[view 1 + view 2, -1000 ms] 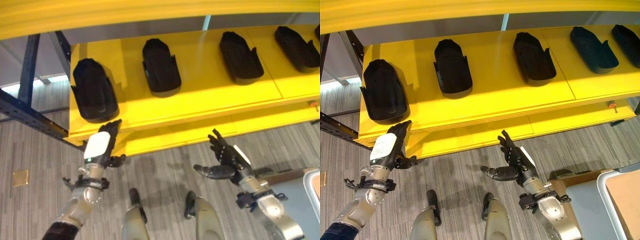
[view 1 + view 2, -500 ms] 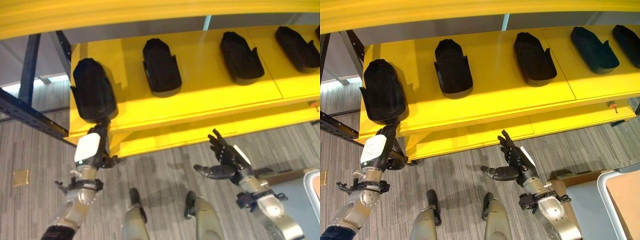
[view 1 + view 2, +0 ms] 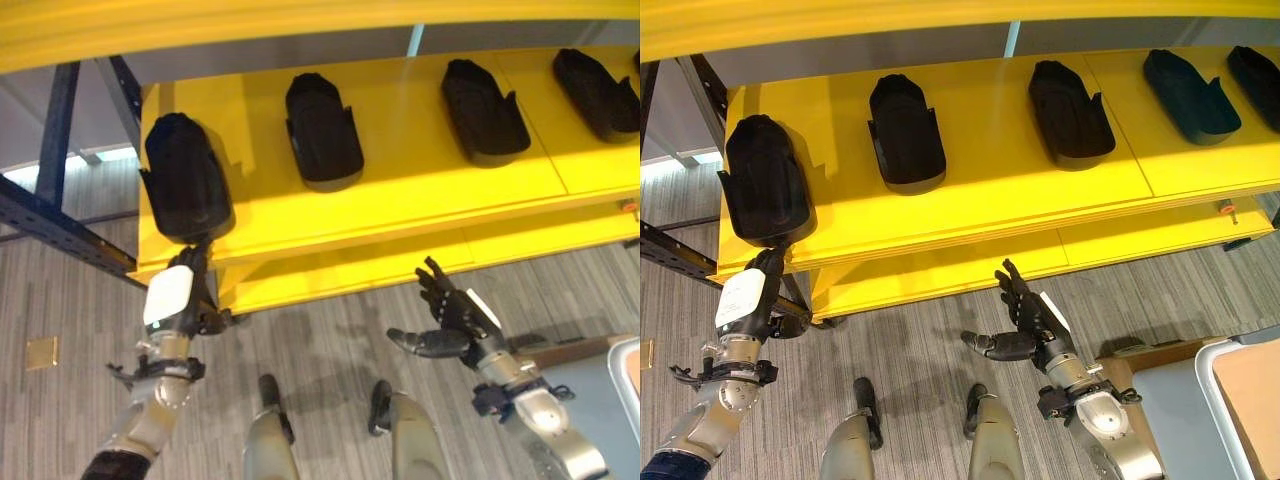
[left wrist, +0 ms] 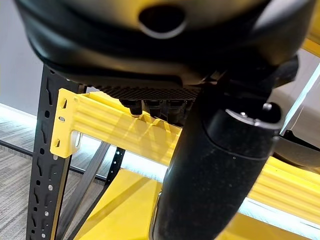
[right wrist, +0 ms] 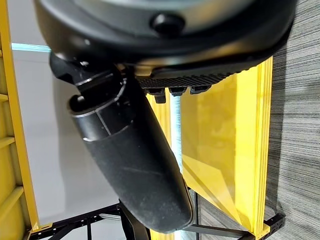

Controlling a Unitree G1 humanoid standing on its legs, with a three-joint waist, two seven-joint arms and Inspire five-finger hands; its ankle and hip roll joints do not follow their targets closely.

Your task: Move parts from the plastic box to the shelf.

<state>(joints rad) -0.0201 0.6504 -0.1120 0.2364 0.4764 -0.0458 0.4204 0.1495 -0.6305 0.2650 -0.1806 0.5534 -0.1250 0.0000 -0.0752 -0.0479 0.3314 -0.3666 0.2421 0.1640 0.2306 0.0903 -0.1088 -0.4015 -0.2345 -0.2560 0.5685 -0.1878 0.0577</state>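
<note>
Several black moulded parts lie in a row on the yellow shelf (image 3: 400, 190): the leftmost part (image 3: 185, 180), a second (image 3: 322, 130), a third (image 3: 484, 110) and more further right (image 3: 1185, 95). My left hand (image 3: 170, 297), with a white cover on its back, points forward below the shelf's front edge. Its fingertips (image 3: 192, 258) reach just under the leftmost part; I cannot tell if they touch. It holds nothing. My right hand (image 3: 455, 318) hangs open and empty above the floor, in front of the lower shelf level, thumb (image 5: 130, 165) spread sideways.
A dark rack upright (image 3: 60, 230) stands at the shelf's left end, seen close in the left wrist view (image 4: 47, 150). A yellow beam (image 3: 300, 30) runs overhead. At the lower right are a grey-rimmed box (image 3: 1230, 390) and a brown carton (image 3: 1150, 355). Grey carpet lies below.
My left hand has slid left along the shelf's front edge, ending under the leftmost part, which shifted slightly. The right hand has stayed still.
</note>
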